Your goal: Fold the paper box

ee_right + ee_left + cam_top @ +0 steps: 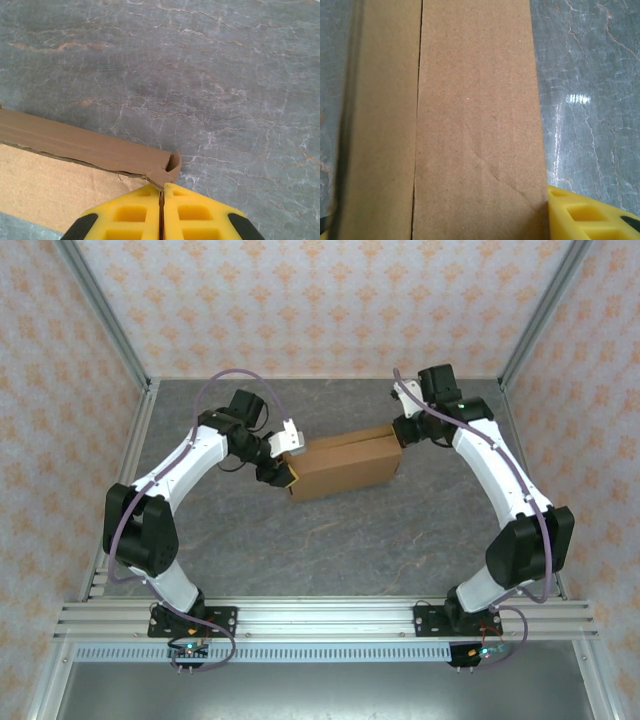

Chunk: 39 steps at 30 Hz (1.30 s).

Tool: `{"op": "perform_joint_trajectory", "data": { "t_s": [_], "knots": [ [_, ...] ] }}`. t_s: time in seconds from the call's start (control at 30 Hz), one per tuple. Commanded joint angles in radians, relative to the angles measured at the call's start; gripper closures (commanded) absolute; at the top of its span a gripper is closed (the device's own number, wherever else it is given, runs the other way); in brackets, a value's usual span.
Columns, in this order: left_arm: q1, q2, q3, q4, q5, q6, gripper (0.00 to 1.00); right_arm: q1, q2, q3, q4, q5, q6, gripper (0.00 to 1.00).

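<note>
Straddling one end of the paper box (345, 468), the left pincer (288, 470) clamps it; the right pincer (161, 192) pinches its corner.

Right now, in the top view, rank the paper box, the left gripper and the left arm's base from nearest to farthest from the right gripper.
1. paper box, at the right gripper's fingertips.
2. left gripper, at the box's opposite end.
3. left arm's base, bottom left, near edge.
</note>
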Motion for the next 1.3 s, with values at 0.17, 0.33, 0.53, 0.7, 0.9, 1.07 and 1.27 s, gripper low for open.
{"op": "perform_joint_trajectory", "data": {
  "t_s": [0.17, 0.33, 0.53, 0.7, 0.9, 1.07, 1.27],
  "knots": [
    [-0.033, 0.001, 0.008, 0.039, -0.134, -0.067, 0.57, 0.029, 0.081, 0.127, -0.134, 0.102, 0.220, 0.92],
    [-0.041, 0.005, 0.014, 0.047, -0.150, -0.084, 0.57, 0.039, 0.117, 0.162, -0.158, 0.108, 0.280, 0.92],
    [-0.043, 0.027, 0.038, 0.029, -0.165, -0.100, 0.55, 0.039, 0.115, 0.129, -0.137, 0.132, 0.313, 0.92],
    [-0.043, 0.036, 0.049, 0.021, -0.180, -0.121, 0.54, 0.038, 0.100, 0.083, -0.095, 0.151, 0.332, 0.93],
    [-0.042, 0.052, 0.063, 0.016, -0.187, -0.145, 0.54, 0.035, 0.086, 0.040, -0.042, 0.127, 0.378, 0.95],
    [-0.040, 0.059, 0.069, 0.013, -0.191, -0.153, 0.54, 0.034, 0.087, 0.033, -0.031, 0.132, 0.394, 0.95],
    [-0.035, 0.061, 0.079, 0.010, -0.208, -0.175, 0.54, 0.007, 0.075, 0.010, -0.016, 0.096, 0.395, 0.96]
  ]
}}
